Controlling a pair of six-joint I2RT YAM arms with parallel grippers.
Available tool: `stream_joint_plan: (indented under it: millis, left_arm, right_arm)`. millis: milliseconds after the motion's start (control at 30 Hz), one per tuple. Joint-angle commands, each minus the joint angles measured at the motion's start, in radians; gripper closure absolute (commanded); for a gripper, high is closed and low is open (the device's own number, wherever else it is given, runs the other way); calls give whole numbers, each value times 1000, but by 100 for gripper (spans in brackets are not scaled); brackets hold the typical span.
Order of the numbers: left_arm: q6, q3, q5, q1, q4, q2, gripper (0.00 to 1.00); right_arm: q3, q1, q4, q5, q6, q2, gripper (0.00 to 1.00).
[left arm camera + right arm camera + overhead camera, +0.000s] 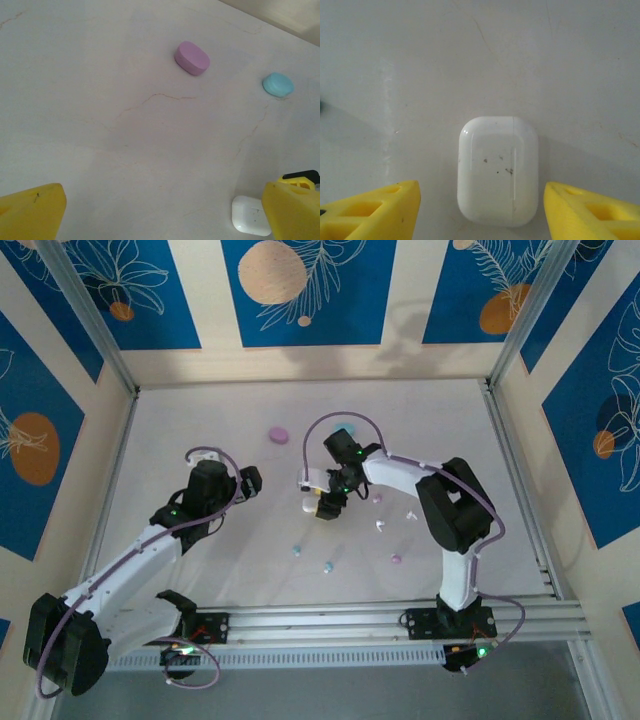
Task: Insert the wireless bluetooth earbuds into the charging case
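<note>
Here the right arm [400, 472] bends leftward over the table [200, 420], jaws standing apart astride the white case [497, 170] without touching; the left arm [150, 545] reaches forward, jaws wide.

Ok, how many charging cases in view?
3: a pink case far back, a blue case near it, a white case between the jaws of the right pincer. Others may be hidden.
</note>
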Motion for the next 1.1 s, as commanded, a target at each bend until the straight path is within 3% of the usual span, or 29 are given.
stream_joint_plan:
  millis: [0, 233, 367, 467, 633, 733, 867, 1067]
  left_arm:
    - [-9, -15, 10, 15, 5, -29, 0]
    - [-9, -15, 16, 18, 7, -31, 0]
    - [-12, -11, 36, 20, 20, -21, 0]
    - [-3, -9, 65, 20, 35, -11, 0]
    - [43, -11, 177, 21, 115, -4, 5]
    - [82, -11, 287, 21, 199, 6, 9]
    - [118, 23, 528, 20, 322, 48, 15]
    - [94, 151, 862, -7, 440, 165, 20]
  right_arm:
    - [34, 11, -33, 3, -18, 33, 34]
    - [53, 18, -41, 25, -2, 86, 36]
    - [37, 22, -14, 43, 20, 85, 46]
    - [-3, 22, 42, 41, 44, 42, 55]
    - [-109, 21, 161, 49, 77, -115, 60]
    - [-169, 20, 214, 31, 95, -259, 60]
    - [-260, 15, 295, 0, 94, -482, 59]
    - [-317, 15, 318, 83, 32, -705, 59]
